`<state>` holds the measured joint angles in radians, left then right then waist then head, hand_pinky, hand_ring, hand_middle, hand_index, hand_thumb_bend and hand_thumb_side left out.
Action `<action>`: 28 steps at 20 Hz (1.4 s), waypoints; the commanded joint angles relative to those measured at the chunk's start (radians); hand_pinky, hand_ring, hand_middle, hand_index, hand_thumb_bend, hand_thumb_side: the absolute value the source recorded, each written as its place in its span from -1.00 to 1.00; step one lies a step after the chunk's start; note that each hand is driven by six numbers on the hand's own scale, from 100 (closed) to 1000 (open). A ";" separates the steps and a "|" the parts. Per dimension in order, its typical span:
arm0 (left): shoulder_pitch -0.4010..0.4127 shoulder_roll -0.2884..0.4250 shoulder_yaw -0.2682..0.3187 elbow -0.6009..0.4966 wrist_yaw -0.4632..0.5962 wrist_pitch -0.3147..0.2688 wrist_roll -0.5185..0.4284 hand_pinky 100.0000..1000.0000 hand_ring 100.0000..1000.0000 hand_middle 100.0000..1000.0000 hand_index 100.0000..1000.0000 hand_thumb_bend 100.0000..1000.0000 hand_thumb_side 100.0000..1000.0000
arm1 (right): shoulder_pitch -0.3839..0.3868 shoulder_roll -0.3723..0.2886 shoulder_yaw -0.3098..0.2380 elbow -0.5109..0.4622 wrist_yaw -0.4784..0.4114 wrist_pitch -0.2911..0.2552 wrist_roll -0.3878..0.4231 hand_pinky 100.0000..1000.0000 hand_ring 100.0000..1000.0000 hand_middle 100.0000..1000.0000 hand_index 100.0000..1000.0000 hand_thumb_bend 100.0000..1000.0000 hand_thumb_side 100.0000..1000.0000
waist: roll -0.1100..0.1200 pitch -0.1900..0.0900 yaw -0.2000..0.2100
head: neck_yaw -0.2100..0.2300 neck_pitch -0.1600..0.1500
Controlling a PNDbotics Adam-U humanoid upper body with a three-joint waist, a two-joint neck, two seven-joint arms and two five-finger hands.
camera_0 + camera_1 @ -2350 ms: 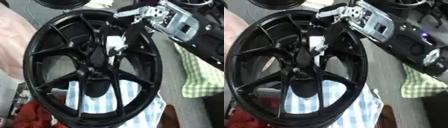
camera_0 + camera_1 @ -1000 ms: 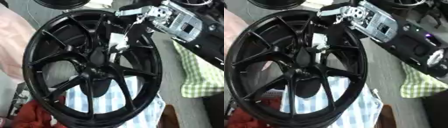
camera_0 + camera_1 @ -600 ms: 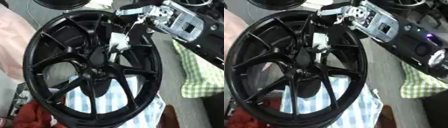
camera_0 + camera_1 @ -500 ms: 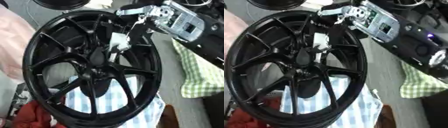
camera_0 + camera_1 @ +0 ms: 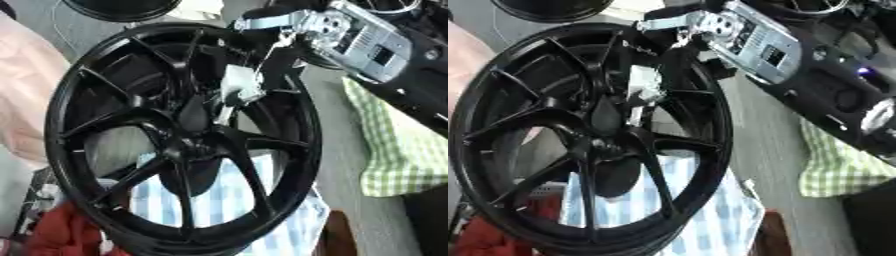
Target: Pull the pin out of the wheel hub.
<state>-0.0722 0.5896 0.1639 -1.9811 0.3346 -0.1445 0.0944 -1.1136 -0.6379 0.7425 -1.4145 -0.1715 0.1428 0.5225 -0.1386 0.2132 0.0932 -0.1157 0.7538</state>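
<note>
Pin [image 5: 224,114]: a pale sliver just above the hub [image 5: 182,150] of the black wheel [image 5: 179,135], pointing up toward the right hand [image 5: 241,85]. Fingers dark against the spokes, reaching in from the wheel's upper right rim; cannot tell whether curled round the pin or merely beside it. White block in the hand just above the pin, silver wrist [image 5: 350,35] and black forearm behind it, running off to the upper right corner. Wheel stood tilted on a blue-and-white checked cloth [image 5: 219,205], filling most of the bench. Green checked cloth [image 5: 394,145] at the right edge, red cloth [image 5: 61,235] at the lower left corner, pink fabric [image 5: 26,95] along the left edge.
</note>
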 commanded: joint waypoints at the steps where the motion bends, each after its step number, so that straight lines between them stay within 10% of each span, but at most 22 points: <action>1: -0.007 0.025 0.005 -0.019 0.008 0.002 0.001 0.44 0.35 0.46 0.53 -0.87 0.62 | -0.034 -0.020 -0.011 0.002 -0.005 -0.020 -0.005 0.40 0.14 -0.47 0.00 -0.26 -1.00 | 0.009 -0.024 -0.003 | 0.002 -0.001; 28: -0.004 0.039 0.012 -0.019 0.026 0.013 0.011 0.44 0.36 0.46 0.52 -0.85 0.58 | -0.106 -0.023 0.022 0.079 0.033 -0.144 -0.111 0.34 0.13 -0.49 -0.01 -0.32 -1.00 | -0.029 -0.081 -0.033 | -0.009 0.016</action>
<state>-0.0710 0.5919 0.1646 -1.9811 0.3605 -0.1323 0.1025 -1.2014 -0.6225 0.7771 -1.3392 -0.1489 0.0096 0.4178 -0.1761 0.1518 0.0621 -0.1187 0.7640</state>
